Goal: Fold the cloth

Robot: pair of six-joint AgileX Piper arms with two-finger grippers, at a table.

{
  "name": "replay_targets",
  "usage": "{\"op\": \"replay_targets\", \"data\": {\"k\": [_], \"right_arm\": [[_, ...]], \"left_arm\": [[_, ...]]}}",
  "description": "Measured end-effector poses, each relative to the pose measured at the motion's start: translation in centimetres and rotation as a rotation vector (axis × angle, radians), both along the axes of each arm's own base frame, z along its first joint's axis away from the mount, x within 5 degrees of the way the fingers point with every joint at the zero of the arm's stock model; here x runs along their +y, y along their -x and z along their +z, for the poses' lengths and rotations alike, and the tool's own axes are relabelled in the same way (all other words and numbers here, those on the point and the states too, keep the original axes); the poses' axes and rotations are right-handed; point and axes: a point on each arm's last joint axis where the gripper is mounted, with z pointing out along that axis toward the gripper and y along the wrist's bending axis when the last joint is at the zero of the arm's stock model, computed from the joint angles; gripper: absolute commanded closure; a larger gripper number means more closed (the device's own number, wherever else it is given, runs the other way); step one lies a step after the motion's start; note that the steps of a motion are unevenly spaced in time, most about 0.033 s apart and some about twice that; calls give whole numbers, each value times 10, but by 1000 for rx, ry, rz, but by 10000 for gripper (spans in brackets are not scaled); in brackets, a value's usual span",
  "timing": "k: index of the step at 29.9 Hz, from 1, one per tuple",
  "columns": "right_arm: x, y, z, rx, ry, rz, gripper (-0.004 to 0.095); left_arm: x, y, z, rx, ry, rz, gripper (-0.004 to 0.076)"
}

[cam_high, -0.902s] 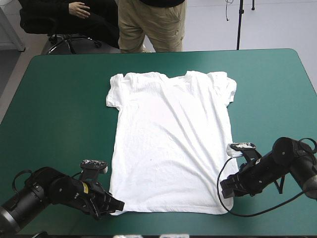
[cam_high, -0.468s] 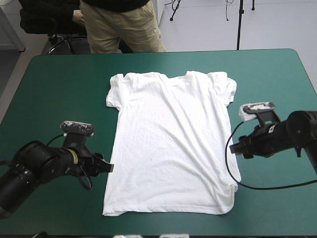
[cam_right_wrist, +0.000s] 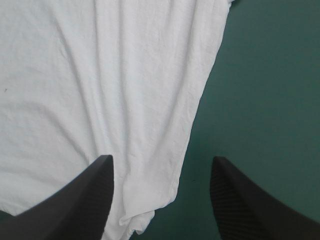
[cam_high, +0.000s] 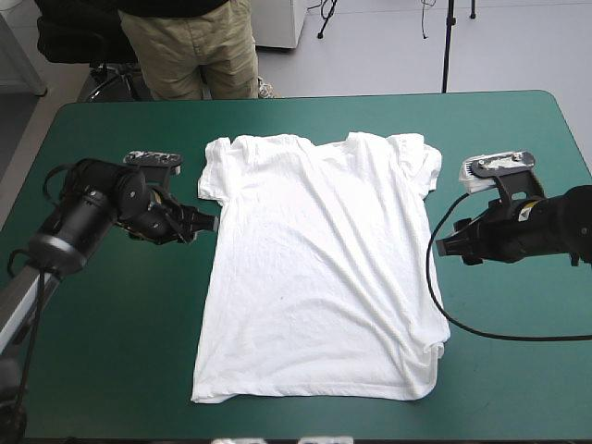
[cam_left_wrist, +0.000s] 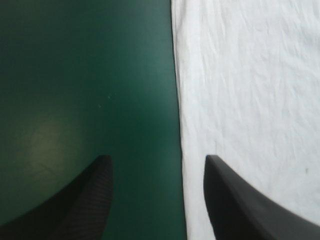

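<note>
My left pincer [cam_high: 205, 222] and right pincer [cam_high: 446, 248] hang open and empty beside the T-shirt [cam_high: 319, 268], so I should centre each side edge before pinching.

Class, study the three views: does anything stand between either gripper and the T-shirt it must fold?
Nothing visible does. The left gripper and the right gripper each have open fingers straddling a side edge of the T-shirt, with only bare teal-green cover beside it. The T-shirt lies flat with nothing on it.
</note>
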Motion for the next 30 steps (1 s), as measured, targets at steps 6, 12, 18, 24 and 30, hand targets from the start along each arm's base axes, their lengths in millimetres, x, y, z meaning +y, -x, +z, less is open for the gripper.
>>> {"op": "replay_targets", "data": {"k": [6,12,18,24,30], "right_arm": [[0,0,0,-5,2,-2,396],[0,0,0,-5,3,-3,452],[0,-1,1,-14,3,-5,453],[0,-2,1,-20,2,-6,453],[0,-5,-1,-9,4,-6,453]], "left_arm": [[-17,-43,-28,94,-3,-27,320],[-27,-70,-63,158,-14,-25,325],[-33,-87,-89,162,-14,-23,325],[-38,-99,-119,200,-7,-16,344],[-38,-104,-128,223,-12,-17,654]]}}
